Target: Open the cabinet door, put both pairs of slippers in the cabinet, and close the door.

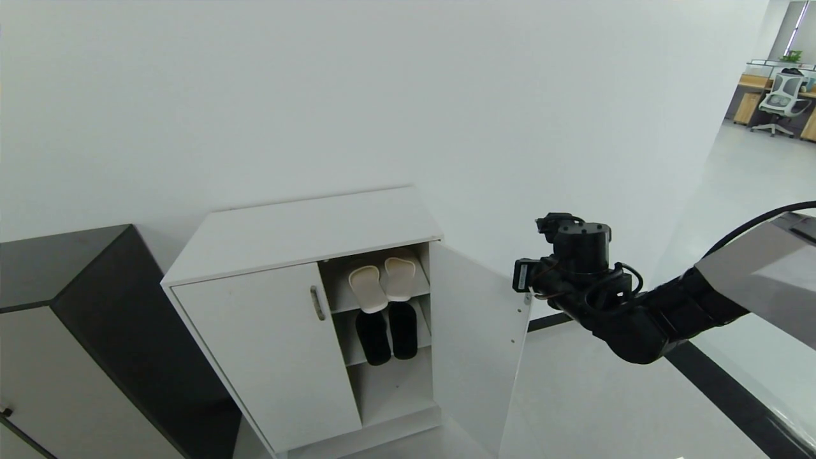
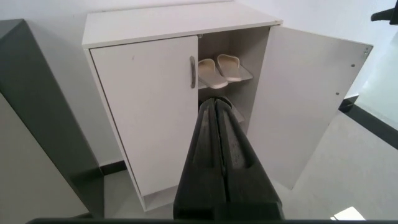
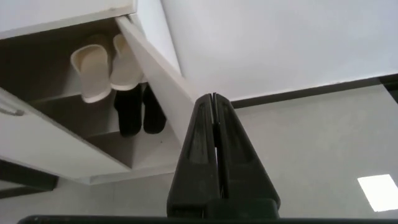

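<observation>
Head view: cabinet [image 1: 306, 223] at 7 o'clock of frame centre. Its left door [image 1: 268, 344] is closed; its right door [image 1: 478, 344] stands wide open, free edge toward the robot.

Slippers: white pair [image 1: 382, 284] on the top shelf, black pair [image 1: 389, 331] on the shelf directly at 6 o'clock below it. Both pairs lie side by side. The bottom shelf is bare.

Right gripper [image 3: 214, 99]: fingers pressed together, holding nothing. The right arm sits at 3 o'clock of the open door's upper free corner, just beside it; contact cannot be told.

Left gripper [image 2: 215, 102]: fingers also closed together and unloaded, aimed at the opening, well back from the handle [image 2: 192, 71].

Step judged: loading is done, only closing the door remains.

Next move judged: the right gripper should meet the door's outer face near the free edge and push it round toward 9 o'clock until it meets the left door. The push must follow the hinge arc. The left arm should keep out of the opening so the door does not catch it.
</observation>
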Available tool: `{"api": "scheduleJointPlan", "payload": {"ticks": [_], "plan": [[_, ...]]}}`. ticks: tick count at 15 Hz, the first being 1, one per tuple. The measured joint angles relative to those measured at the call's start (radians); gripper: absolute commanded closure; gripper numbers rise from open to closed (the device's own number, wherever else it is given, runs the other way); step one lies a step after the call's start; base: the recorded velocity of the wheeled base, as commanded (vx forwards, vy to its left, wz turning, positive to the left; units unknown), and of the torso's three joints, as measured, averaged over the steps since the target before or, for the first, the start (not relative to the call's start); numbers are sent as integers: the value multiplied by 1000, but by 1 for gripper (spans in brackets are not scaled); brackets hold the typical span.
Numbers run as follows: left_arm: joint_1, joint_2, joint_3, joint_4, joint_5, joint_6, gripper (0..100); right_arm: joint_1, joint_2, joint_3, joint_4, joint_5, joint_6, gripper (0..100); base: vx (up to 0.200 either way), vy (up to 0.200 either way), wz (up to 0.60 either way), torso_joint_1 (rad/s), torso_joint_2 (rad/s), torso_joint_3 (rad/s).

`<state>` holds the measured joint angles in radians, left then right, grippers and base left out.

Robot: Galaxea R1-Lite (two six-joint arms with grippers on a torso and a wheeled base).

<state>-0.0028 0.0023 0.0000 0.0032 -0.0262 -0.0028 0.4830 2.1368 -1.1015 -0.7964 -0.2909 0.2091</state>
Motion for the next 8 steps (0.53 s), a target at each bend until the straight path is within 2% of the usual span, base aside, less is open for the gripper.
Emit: {"api": "scheduleJointPlan", "payload": {"ticks": [8], "plan": [[0, 0, 0, 0, 0, -1, 100, -19, 91, -30, 0, 0, 1, 100, 0, 0, 0, 0, 0, 0]]}}
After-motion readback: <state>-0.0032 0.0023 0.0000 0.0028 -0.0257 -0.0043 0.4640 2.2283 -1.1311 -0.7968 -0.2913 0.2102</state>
